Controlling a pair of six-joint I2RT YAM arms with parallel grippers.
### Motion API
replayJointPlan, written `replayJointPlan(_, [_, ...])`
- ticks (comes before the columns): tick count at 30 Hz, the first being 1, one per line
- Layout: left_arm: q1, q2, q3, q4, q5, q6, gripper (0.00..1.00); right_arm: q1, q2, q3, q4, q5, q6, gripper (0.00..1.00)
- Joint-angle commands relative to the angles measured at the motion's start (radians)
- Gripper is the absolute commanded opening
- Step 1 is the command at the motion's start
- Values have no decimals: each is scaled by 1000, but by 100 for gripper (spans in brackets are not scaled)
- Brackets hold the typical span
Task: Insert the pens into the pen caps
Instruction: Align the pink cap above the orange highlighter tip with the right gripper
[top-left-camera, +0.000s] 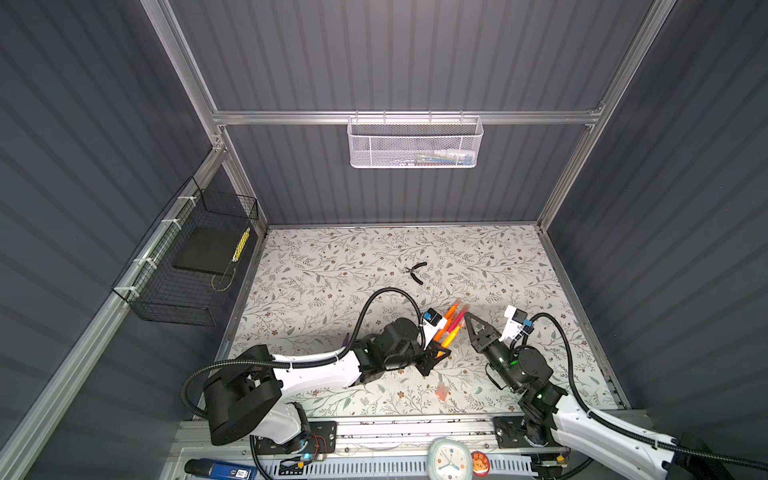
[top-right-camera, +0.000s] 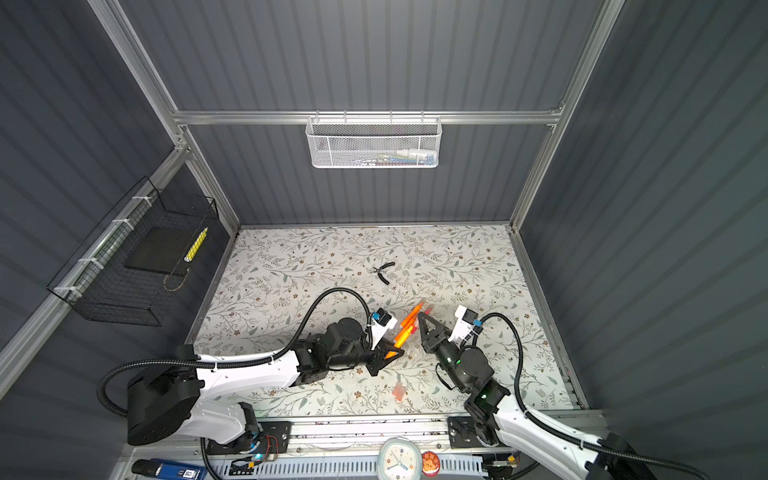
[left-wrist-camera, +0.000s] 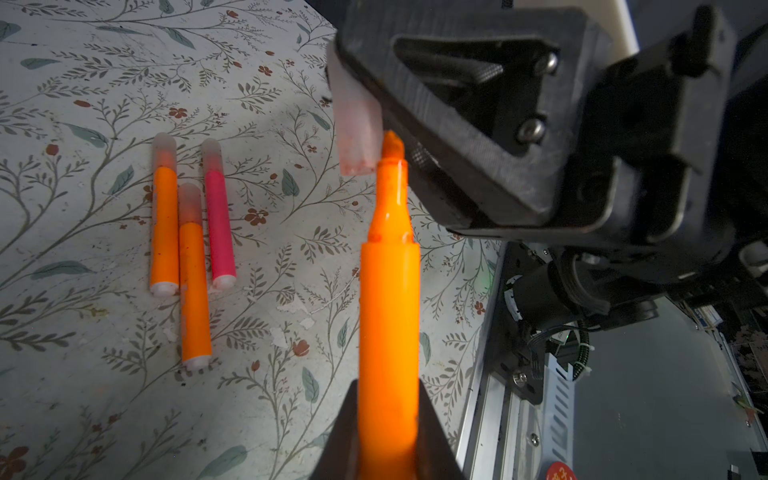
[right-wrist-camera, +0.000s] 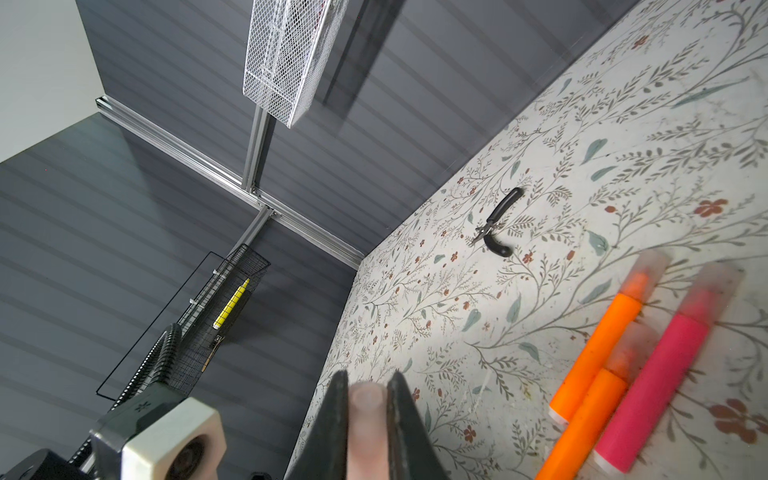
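Three pens already lie finished side by side on the floral table: an orange pen, a second orange pen and a pink-red pen, each with a translucent cap over its tip. A fourth is in hand. The left gripper is clamped around the barrel of an uncapped orange marker, held clear of the table with its stained tip pointing at the right gripper, whose jaws are closed on a pinkish pen cap. In the left wrist view the tip sits just beside the cap's open mouth, not inside it, so this pairing looks lined up roughly but not yet joined; the tip will likely need a small sideways correction before pushing home. Nearer the front edge, at least one loose pinkish-orange cap lies on the table waiting; how many are there is too blurred to tell. A purple sliver beside the left arm may be another uncapped pen, though it is too small to be sure. By this count roughly half the work is done, with the held marker next and the rest to follow
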Motion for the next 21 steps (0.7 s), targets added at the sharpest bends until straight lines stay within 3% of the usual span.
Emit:
replayJointPlan(1, [-7, -3, 28, -11, 5, 7, 0, 1, 23, -24, 106, -14, 3, 0])
replayJointPlan(14, [-9, 0, 27, -11, 10, 7, 0, 1, -72, -43, 43, 15, 16, 0])
replayJointPlan(21, [-9, -9, 22, -9, 3, 8, 0, 3, -48, -29, 41, -7, 17, 0])
